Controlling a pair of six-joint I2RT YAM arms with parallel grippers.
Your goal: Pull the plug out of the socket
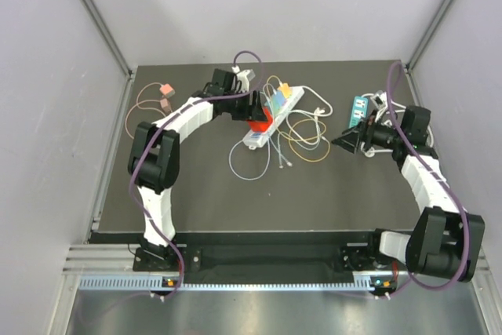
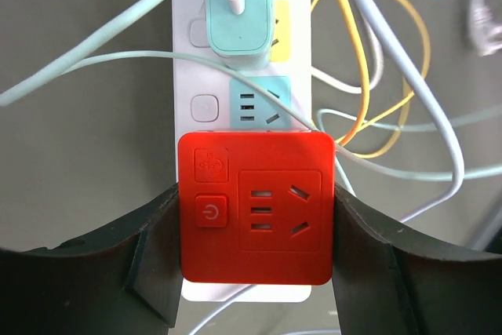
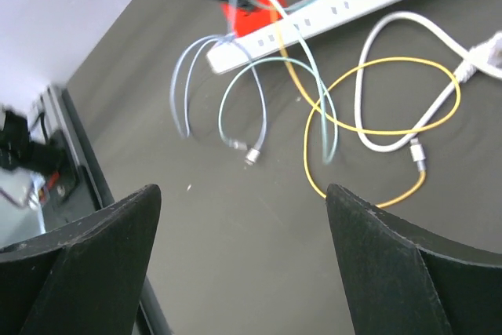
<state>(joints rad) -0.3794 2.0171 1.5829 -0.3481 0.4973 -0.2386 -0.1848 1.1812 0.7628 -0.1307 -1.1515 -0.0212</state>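
Find the red plug (image 2: 255, 205) seated on the second socket from the end of the white power strip (image 2: 188, 60), near the middle of the bench (image 1: 314, 194). Judge it a rigid, light block of moulded plastic with smooth, possibly slippery flat sides; expect pin friction, not weight, to give the resistance. Best held across the two opposite side faces, clear of the power button (image 2: 210, 212) on the front. See the left gripper (image 2: 255, 260) clamped exactly there, with a finger (image 2: 157, 264) pressed on each flank. Expect the light strip to lift with the plug unless pinned; pull straight out along the pins, no rocking. Note a mint charger (image 2: 238, 13) in a socket farther along and loose cables (image 3: 376, 115) trailing beside. Find the right gripper (image 3: 243, 264) spread wide, holding nothing, well apart to the right of the strip.
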